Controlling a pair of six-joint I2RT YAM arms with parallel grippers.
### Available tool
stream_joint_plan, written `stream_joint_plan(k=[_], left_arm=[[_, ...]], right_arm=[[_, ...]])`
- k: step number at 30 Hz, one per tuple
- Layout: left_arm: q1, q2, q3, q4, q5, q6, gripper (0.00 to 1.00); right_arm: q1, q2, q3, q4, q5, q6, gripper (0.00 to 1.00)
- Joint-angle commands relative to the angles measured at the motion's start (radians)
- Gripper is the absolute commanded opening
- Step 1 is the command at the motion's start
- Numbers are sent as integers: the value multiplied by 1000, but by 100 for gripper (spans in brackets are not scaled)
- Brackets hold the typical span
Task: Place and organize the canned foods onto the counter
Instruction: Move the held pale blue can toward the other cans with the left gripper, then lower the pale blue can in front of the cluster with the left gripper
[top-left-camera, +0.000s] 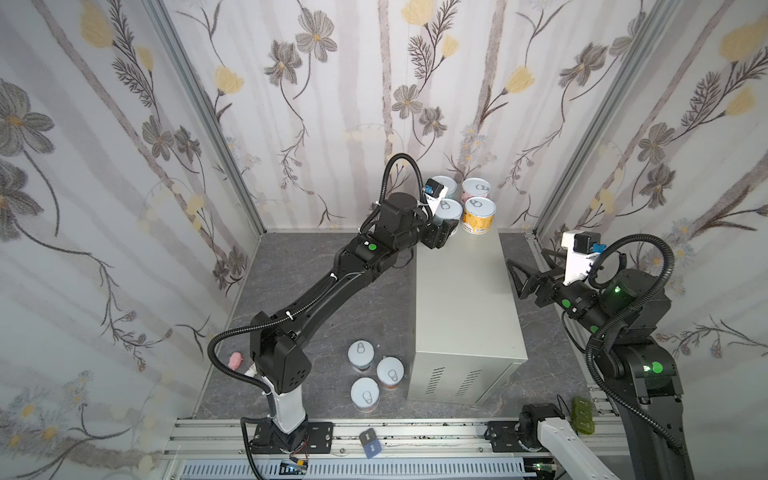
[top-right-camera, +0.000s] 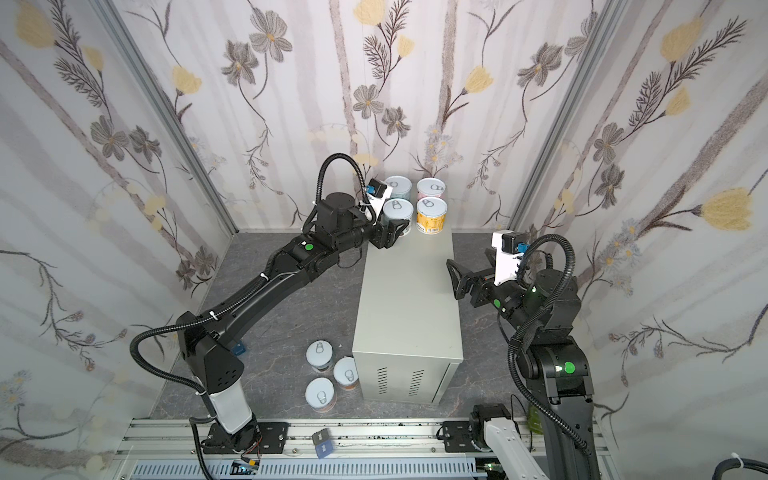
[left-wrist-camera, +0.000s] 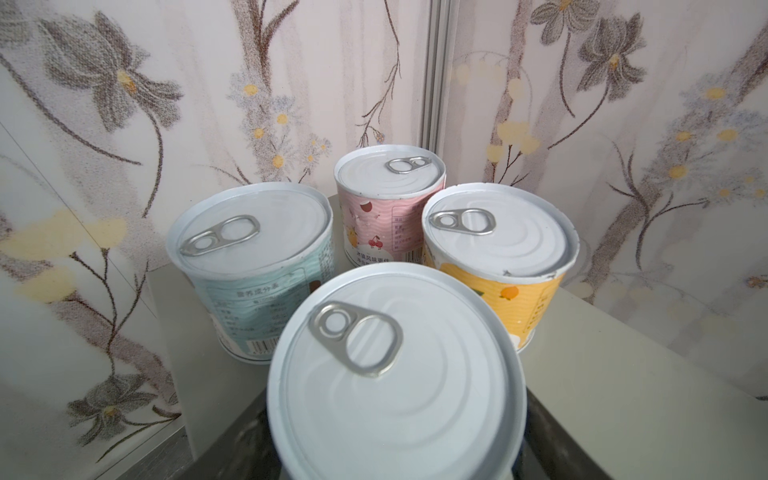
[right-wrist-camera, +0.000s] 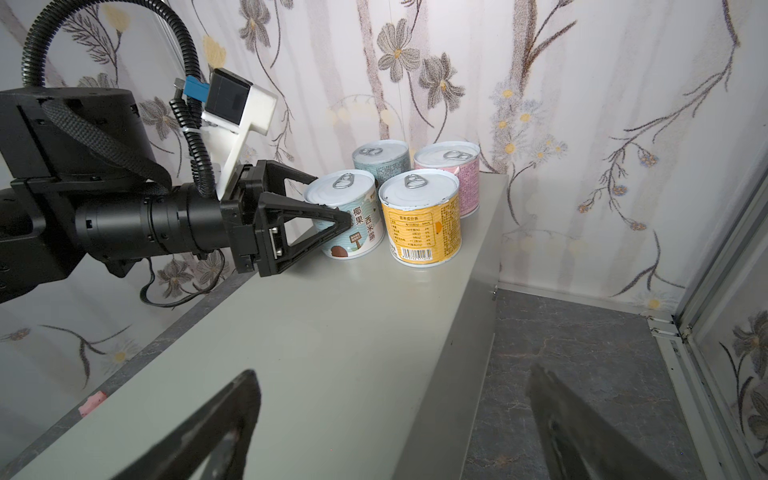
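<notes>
Grey counter (top-left-camera: 465, 299): left claw (right-wrist-camera: 332, 198) grips teal can (right-wrist-camera: 361, 235) by left edge; right claw (right-wrist-camera: 392, 373) spread; front half bare.

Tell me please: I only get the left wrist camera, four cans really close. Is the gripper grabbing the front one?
Observer: Yes. The right wrist view shows the left gripper shut on the front can, a finger on each side. The can seems to rest on the counter.
Operator: Are there any more cans?
Observer: Yes, three more cans stand on the floor by the counter's vented end.
Operator: What's the other arm doing?
Observer: The right gripper hangs open and empty at the counter's right edge.
</notes>
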Motion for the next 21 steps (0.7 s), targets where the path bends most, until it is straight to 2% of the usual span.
stream_joint_plan(k=[1,21], left_arm=[[4,15,4,-129,-5,12,74],[8,26,19,-143,1,11,75]], right_arm=[[1,-1,-5,21,17,-15,100],[2,-10,-10,19,16,-16,100]])
